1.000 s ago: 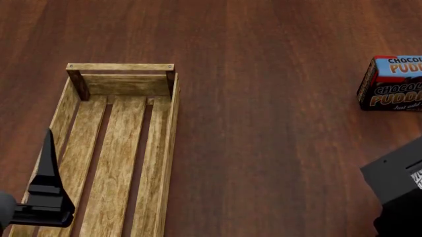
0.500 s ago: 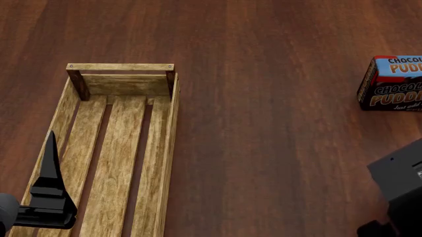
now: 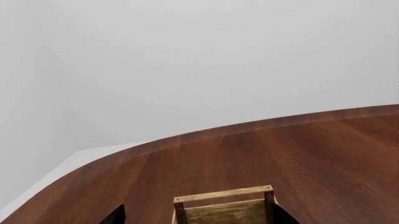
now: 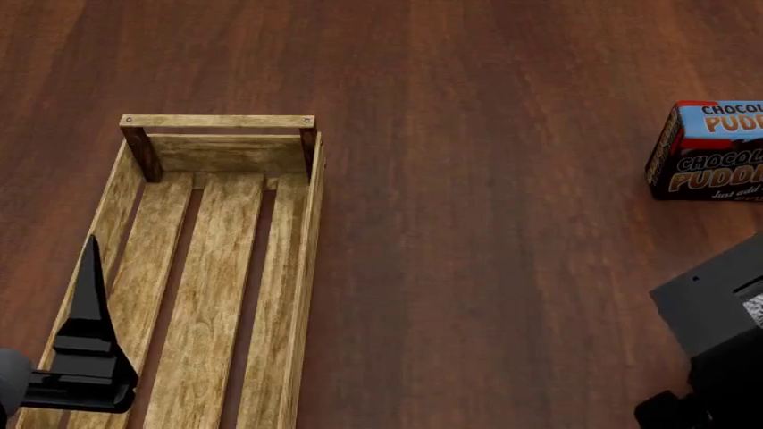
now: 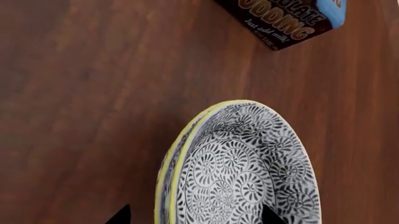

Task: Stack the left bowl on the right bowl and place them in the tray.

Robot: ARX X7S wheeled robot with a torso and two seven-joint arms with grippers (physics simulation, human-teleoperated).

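While my left wrist camera looks out low over the table (image 3: 299, 154), all it gives me is the far end of the tray (image 3: 223, 205), a plank across two darker posts, with pale wall beyond the table's curved edge. Two dark tips poke in at the bottom corners of that picture with a wide gap between them, so my left gripper (image 3: 196, 219) reads as spread open and holding nothing.

Over to the head view: the tray (image 4: 313, 268) lies long and bare at the left, slats running near to far. My left gripper (image 4: 86, 344) hangs over its near-left side, only one black finger clearly showing. The pudding box (image 4: 709, 150) stands at the far right, cut by the frame. My right arm is a dark block at the near right corner, and only a sliver of patterned bowl shows from up here.

Now the right wrist: a patterned bowl (image 5: 243, 172) with a yellow rim sits just under my right gripper (image 5: 193, 219), near the pudding box (image 5: 281, 21) but apart from it. Tips straddle the bowl's near part, wide apart, gripping nothing yet. I judge it stiff, glazed, likely slick and chippable; pinching across the rim wall looks best. Whether this is one bowl or two nested, I cannot tell.
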